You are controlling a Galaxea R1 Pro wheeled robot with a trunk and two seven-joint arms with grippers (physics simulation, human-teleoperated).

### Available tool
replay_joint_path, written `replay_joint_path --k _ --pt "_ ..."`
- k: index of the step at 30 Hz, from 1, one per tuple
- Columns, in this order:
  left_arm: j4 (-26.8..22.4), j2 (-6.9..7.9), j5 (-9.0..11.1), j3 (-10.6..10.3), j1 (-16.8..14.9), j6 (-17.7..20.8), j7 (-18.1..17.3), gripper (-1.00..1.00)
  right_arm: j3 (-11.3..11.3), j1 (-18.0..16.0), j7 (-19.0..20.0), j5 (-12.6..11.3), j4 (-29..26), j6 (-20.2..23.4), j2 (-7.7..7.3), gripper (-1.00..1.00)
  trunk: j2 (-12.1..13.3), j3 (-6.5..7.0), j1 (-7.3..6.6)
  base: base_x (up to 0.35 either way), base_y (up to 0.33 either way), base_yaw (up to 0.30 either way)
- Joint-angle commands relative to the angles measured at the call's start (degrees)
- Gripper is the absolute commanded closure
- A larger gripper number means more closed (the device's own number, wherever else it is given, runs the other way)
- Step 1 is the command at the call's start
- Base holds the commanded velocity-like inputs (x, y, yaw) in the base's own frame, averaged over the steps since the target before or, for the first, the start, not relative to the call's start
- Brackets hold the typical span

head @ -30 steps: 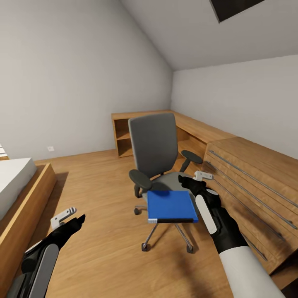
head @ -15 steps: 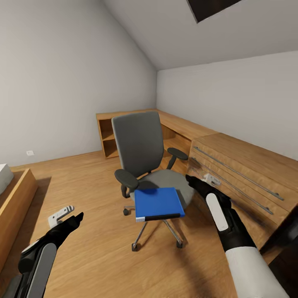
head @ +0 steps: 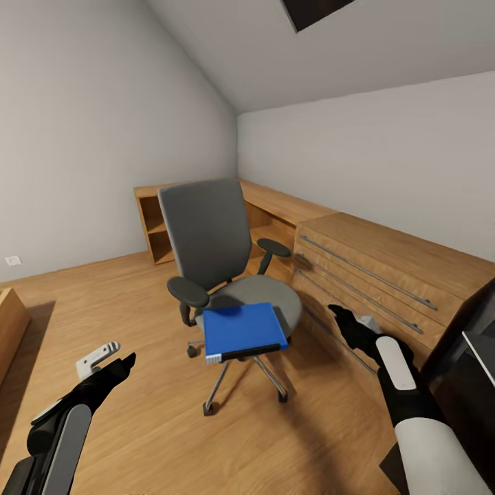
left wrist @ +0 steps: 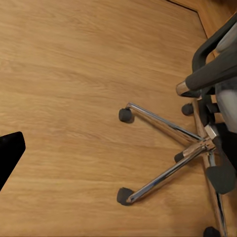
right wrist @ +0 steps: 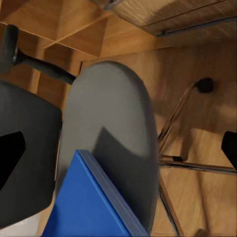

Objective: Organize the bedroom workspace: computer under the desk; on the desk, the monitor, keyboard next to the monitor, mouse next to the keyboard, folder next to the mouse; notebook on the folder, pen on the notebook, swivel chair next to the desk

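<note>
The oak plank floor (head: 137, 289) was seen to carry the swivel chair (head: 220, 275) on its casters, with the light-wood drawer chest (head: 371, 275) standing just beside it, and the blue folder (head: 242, 331) was laid flat on the chair's grey seat, overhanging its front edge.

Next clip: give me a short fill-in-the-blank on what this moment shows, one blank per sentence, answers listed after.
1. The folder lies on the seat of the ____.
2. The colour of the folder is ____.
3. Beside the swivel chair stands a light-wood drawer chest, on the robot's ____ side.
4. The left gripper holds ____.

Missing words: swivel chair; blue; right; nothing
</note>
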Motion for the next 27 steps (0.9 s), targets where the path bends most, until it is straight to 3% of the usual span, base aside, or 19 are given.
replay_joint_path --k 1,6,12,27 --pt "-0.1 0.00 0.6 0.0 0.0 0.2 0.5 -1.00 -0.1 0.0 -0.5 -1.1 0.0 0.3 -0.09 -1.00 -0.4 -0.24 0.22 0.000 0.000 -0.014" --pt "-0.2 -0.02 0.7 0.2 0.0 0.2 0.5 -1.00 -0.2 0.0 -0.1 -2.0 1.8 0.7 0.08 -1.00 -2.4 -1.14 1.31 0.000 0.000 -0.002" --pt "-0.2 -0.09 0.7 0.3 0.0 0.3 0.5 -1.00 -0.2 0.0 1.5 -5.4 2.1 7.0 -0.09 -1.00 -4.9 -2.22 2.63 0.000 0.000 0.000" --pt "-0.2 -0.18 0.7 -0.1 0.0 0.4 0.5 -1.00 0.0 0.0 8.3 -5.9 5.4 8.1 -0.15 -1.00 -10.9 -4.91 5.93 0.000 0.000 0.000"
